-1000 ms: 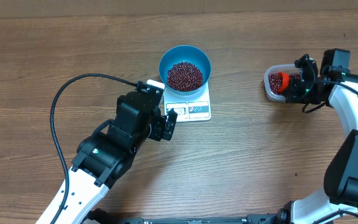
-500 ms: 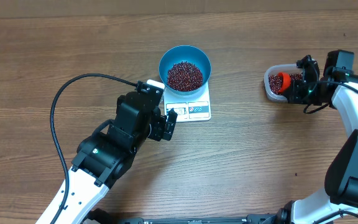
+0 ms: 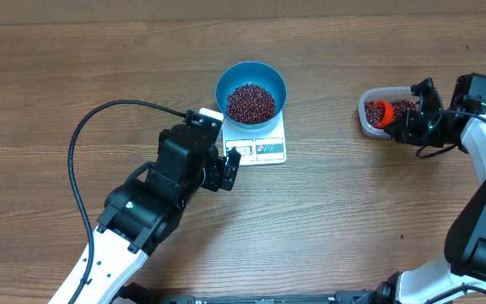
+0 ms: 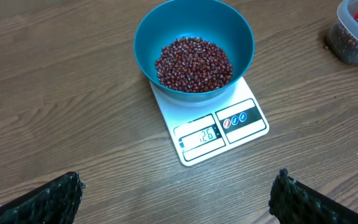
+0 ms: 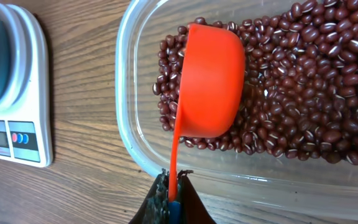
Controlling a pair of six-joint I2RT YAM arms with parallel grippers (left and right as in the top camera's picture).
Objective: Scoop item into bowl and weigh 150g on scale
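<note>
The left gripper (image 3: 231, 162) hangs over the brown wooden table (image 3: 353, 219), just in front of the scale. In its wrist view the two black, rough-textured fingers (image 4: 55, 199) stand wide apart at the lower corners. They hold nothing and touch nothing. A black cable (image 3: 78, 152) makes a loop beside the left arm.

Behind this gripper lies the scale (image 4: 241, 118), a flat white plate with rounded corners. Its small display (image 4: 199, 135) seems to read 126. On the far part of the scale stands the bowl (image 4: 160, 31), which is round, smooth and blue. It holds a heap of small, glossy, dark red beans (image 4: 193, 62) that covers the bottom but stays well below the rim.

At the right side, well apart from the scale, the right gripper (image 5: 169, 198) has its fingers pressed together on the thin handle of the scoop (image 5: 213, 81). The scoop is of smooth orange plastic with a rounded cup. The cup lies tilted on the beans inside the container (image 5: 126, 112), and only its outer side is visible, so what is in it cannot be told. The container is of clear plastic with rounded corners. The beans in it lie mostly towards the side away from the scale.
</note>
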